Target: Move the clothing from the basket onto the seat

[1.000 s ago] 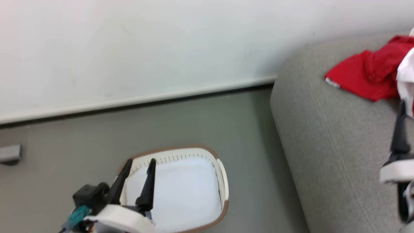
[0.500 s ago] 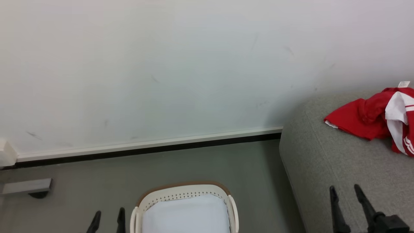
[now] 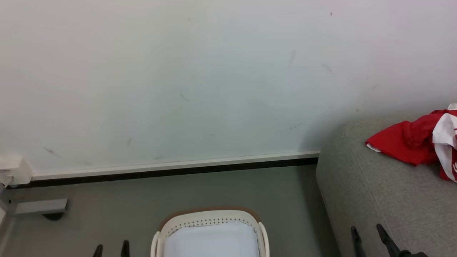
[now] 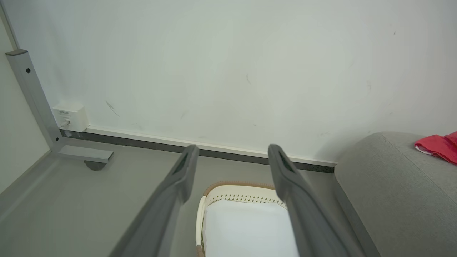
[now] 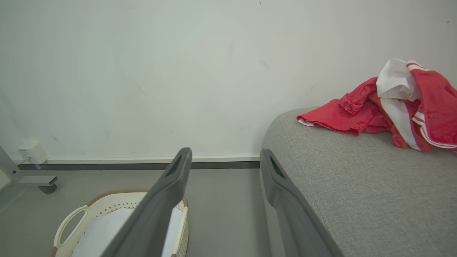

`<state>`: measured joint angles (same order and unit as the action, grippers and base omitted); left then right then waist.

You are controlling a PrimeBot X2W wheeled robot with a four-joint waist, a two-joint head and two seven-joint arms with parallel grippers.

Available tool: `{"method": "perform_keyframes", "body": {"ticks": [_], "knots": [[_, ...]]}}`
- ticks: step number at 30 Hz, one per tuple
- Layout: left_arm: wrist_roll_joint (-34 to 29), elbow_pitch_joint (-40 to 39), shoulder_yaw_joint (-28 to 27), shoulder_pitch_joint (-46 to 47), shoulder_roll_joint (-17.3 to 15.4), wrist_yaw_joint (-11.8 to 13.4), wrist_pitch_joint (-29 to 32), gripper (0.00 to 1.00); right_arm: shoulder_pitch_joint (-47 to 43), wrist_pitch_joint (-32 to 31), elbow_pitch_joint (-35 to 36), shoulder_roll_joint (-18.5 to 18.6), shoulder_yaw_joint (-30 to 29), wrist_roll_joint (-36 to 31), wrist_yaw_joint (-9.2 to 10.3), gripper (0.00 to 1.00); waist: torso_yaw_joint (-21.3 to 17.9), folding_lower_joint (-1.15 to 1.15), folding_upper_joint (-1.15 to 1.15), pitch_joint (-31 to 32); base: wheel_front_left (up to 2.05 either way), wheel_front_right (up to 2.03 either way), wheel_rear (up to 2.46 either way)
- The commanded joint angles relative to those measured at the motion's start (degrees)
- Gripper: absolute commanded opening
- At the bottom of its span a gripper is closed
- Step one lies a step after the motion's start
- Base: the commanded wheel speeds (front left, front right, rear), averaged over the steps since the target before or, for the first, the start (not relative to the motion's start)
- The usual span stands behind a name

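A big white wall (image 3: pixel 178 71) takes up the top of the head view. The grey sofa (image 3: pixel 385 200) sits at 4 o'clock, up against the wall. The cream laundry basket (image 3: pixel 210 215) stands on the grey-green floor (image 3: pixel 178 192) at 6 o'clock, near the sofa but not touching it. The red and white clothing (image 3: pixel 407 142) lies in a heap on the sofa at 3 o'clock. The left gripper (image 3: pixel 111 247) pokes up at 7 o'clock, fingers spread, holding nothing. The right gripper (image 3: pixel 366 228), at 5 o'clock over the sofa, is spread too, holding nothing.
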<state>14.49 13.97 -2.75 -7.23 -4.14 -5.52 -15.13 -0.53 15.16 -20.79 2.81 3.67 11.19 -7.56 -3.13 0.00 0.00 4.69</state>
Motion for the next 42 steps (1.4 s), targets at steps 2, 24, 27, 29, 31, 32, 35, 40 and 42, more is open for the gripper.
{"method": "perform_keyframes", "body": {"ticks": [2, 24, 27, 29, 31, 32, 35, 40, 42], "knots": [[-1.03, -0.27, -0.54, -0.16, 0.37, -0.49, -0.02, 1.00, -0.27, -0.01, -0.21, 0.16, 0.18, 0.79, 0.15, 1.00, 0.04, 0.00, 0.00, -0.06, 0.00, 0.00, 0.00], [13.60, 1.27, -1.39, 2.46, 1.37, -1.26, 4.20, 0.00, 0.87, -4.03, 0.07, -0.09, -1.58, 15.35, 0.02, 0.00, 0.42, 0.00, 0.00, -0.72, 0.00, 0.00, 0.00], [16.47, 1.14, -1.45, 2.91, 1.35, -1.30, 4.92, 0.00, 1.17, -4.80, 0.40, -0.07, -1.95, 18.26, 0.02, 0.00, 0.49, 0.00, 0.00, -0.83, 0.00, 0.00, 0.00], [18.35, 1.06, -1.50, 3.24, 1.35, -1.32, 5.40, 0.00, 1.37, -5.30, 0.60, -0.06, -2.20, 20.17, 0.02, 0.00, 0.54, 0.00, 0.00, -0.91, 0.00, 0.00, 0.00], [20.12, 1.00, -1.56, 3.55, 1.34, -1.35, 5.87, 0.00, 1.56, -5.79, 0.81, -0.06, -2.45, 22.00, 0.02, 0.00, 0.59, 0.00, 0.00, -0.98, 0.00, 0.00, 0.00], [21.01, 0.98, -1.58, 3.69, 1.33, -1.36, 6.10, 0.00, 1.64, -6.04, 0.90, -0.05, -2.57, 22.92, 0.02, 0.00, 0.61, 0.00, 0.00, -1.02, 0.00, 0.00, 0.00], [23.60, 0.91, -1.67, 4.15, 1.32, -1.39, 6.79, 0.00, 1.85, -6.74, 1.17, -0.04, -2.93, 25.54, 0.03, 0.00, 0.69, 0.00, 0.00, -1.13, 0.00, 0.00, 0.00], [27.73, 0.81, -1.81, 4.89, 1.30, -1.43, 7.93, 0.00, 2.32, -7.89, 1.65, -0.01, -3.49, 29.79, 0.03, 0.00, 0.81, 0.00, 0.00, -1.32, 0.00, 0.00, 0.00], [29.40, 0.78, -1.87, 5.17, 1.29, -1.45, 8.35, 0.00, 2.50, -8.33, 1.83, -0.01, -3.70, 31.42, 0.03, 0.00, 0.86, 0.00, 0.00, -1.39, 0.00, 0.00, 0.00]]}}
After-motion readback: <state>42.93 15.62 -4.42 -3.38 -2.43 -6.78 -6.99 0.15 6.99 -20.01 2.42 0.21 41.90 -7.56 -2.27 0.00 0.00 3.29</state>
